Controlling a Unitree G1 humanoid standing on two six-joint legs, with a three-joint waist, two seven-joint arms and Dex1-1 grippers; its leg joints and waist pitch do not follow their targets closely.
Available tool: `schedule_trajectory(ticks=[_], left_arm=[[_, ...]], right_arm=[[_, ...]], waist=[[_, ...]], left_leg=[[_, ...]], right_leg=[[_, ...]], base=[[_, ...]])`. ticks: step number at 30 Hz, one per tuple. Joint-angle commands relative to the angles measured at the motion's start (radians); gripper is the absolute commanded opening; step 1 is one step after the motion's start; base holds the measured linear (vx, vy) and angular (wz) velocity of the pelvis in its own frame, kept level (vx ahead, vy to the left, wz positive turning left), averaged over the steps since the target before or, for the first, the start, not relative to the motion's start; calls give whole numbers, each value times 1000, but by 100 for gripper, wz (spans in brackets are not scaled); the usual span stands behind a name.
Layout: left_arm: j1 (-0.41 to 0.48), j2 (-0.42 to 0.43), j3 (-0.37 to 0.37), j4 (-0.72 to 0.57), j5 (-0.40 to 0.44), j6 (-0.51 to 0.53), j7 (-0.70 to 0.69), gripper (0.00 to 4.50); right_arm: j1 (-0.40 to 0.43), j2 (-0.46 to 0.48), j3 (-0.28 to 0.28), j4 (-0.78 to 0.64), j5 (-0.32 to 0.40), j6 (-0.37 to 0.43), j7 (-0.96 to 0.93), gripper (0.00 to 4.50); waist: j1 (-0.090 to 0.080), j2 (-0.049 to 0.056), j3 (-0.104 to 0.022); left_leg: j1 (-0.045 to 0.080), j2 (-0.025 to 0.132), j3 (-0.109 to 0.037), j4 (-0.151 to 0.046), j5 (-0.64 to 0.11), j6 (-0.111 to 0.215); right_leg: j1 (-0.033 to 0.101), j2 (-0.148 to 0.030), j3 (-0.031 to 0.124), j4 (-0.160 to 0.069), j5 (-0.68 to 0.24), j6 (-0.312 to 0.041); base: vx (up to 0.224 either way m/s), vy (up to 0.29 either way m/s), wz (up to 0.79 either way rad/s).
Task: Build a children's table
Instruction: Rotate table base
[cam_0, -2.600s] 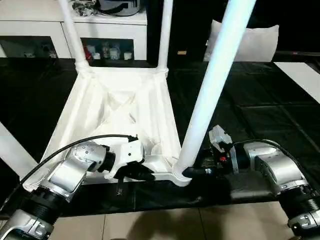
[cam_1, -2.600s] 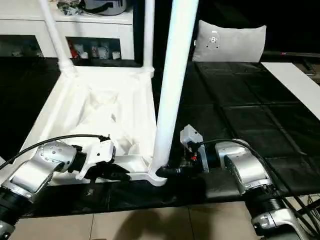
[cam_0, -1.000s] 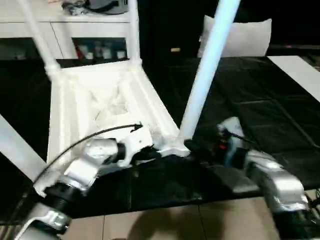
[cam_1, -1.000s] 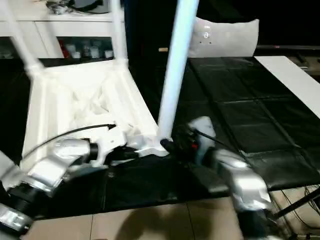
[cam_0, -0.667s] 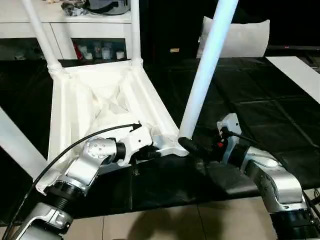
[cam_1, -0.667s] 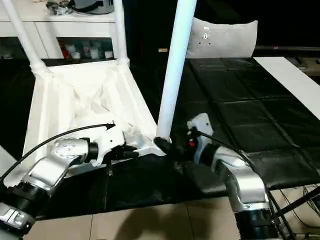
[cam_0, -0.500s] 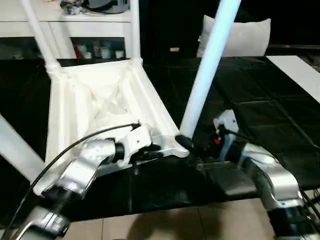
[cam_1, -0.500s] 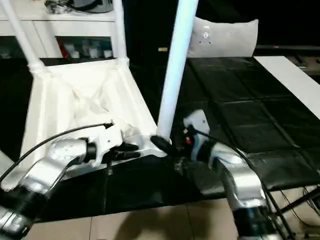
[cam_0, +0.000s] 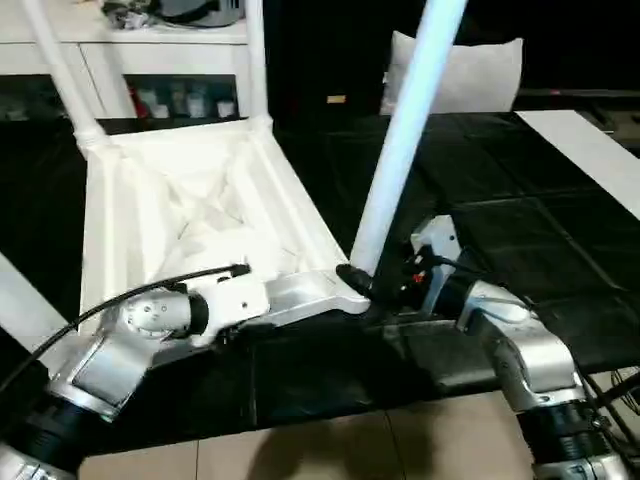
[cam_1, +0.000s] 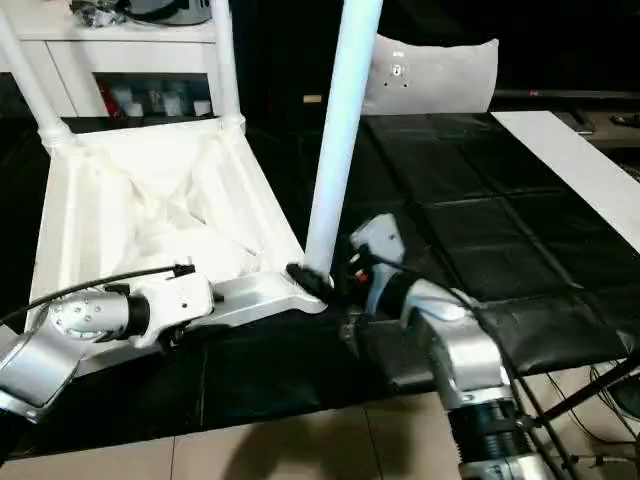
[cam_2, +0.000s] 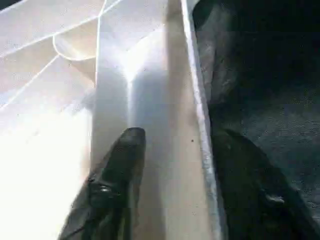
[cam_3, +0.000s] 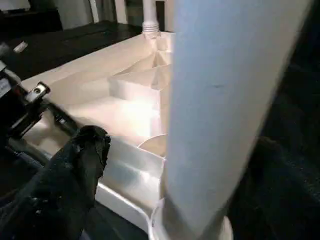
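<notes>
Children's table (cam_0: 190, 215) lies upside down on black floor mats (cam_1: 470, 225), ribbed underside up, legs pointing up. Two far legs (cam_0: 255, 60) are seated in the far corner sockets; another leg (cam_0: 25, 305) crosses the near left edge of the head view.

Left gripper (cam_2: 170, 175) straddles the near rim of the tabletop: one black finger (cam_2: 117, 170) lies on the inside of the rim, the other on the outside over the dark mat, so it is clamped on that rim. Ribs and a round socket wall sit just beyond the inner finger.

Right gripper (cam_0: 362, 282) is at the near right corner socket, at the base of the tall near leg (cam_0: 400, 140) standing in it. In the right wrist view one finger (cam_3: 75, 175) sits beside the leg, with the leg between the jaws; they appear closed around its base.

Around: white cabinet with shelves (cam_0: 150, 80) past the table, white pillow (cam_1: 435, 75) behind the near leg, white board (cam_1: 580, 170) on the mats well right of the right gripper, tiled floor (cam_1: 300, 445) nearest the robot.
</notes>
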Motion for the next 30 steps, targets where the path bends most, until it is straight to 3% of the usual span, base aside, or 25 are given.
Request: schedule_trajectory(ticks=[1,8,13,18,20,21,23,28,30], left_arm=[[-22,4,17,25,57,4,80,274],[-17,18,38,8,98,6,141,331],[-8,28,61,-1,103,-10,175,376],[20,-89,147,-62,-32,24,228,422],[38,-149,177,-104,-89,52,252,441],[60,-219,210,-151,-153,83,284,441],[80,-275,234,-187,-199,103,315,446],[172,-362,236,-282,-265,136,355,446],[231,-379,224,-336,-285,155,353,446]], right_arm=[[-16,4,6,5,-7,-11,-6,450],[-33,27,21,46,-18,-23,-33,450],[-65,44,19,91,-32,-35,-51,450],[-94,52,23,149,-56,-61,-82,450],[-100,57,19,161,-61,-60,-98,450],[-108,63,14,178,-67,-64,-118,450],[-114,68,10,191,-73,-66,-135,450],[-132,75,-6,235,-88,-81,-185,450],[-143,71,-21,258,-89,-85,-210,450]], waist=[[-2,2,-54],[-6,1,-52],[-11,0,-53],[-12,0,-54],[-12,-6,-53],[-12,-6,-53],[-11,-7,-51],[-16,-12,-46],[-18,-17,-46]], left_leg=[[-20,30,3,-71,-58,46],[-18,27,2,-71,-84,45],[-20,30,0,-71,-74,45],[-22,35,0,-68,-55,35],[-24,37,2,-68,-47,38],[-24,37,2,-68,-47,38],[-26,38,4,-67,-55,36],[-27,28,5,-68,-88,53],[-28,31,5,-67,-85,50]], right_leg=[[70,-77,82,-64,-358,3],[68,-76,78,-73,-407,20],[68,-77,81,-64,-364,-4],[69,-82,85,-55,-319,-44],[70,-83,87,-50,-295,-67],[70,-83,87,-50,-295,-67],[71,-85,87,-54,-311,-77],[71,-75,79,-76,-407,-7],[70,-77,79,-75,-407,-8]], base=[[0,0,0],[0,0,0],[0,0,0],[0,0,0],[0,0,0],[0,0,0],[0,0,0],[0,0,0],[0,0,0]])
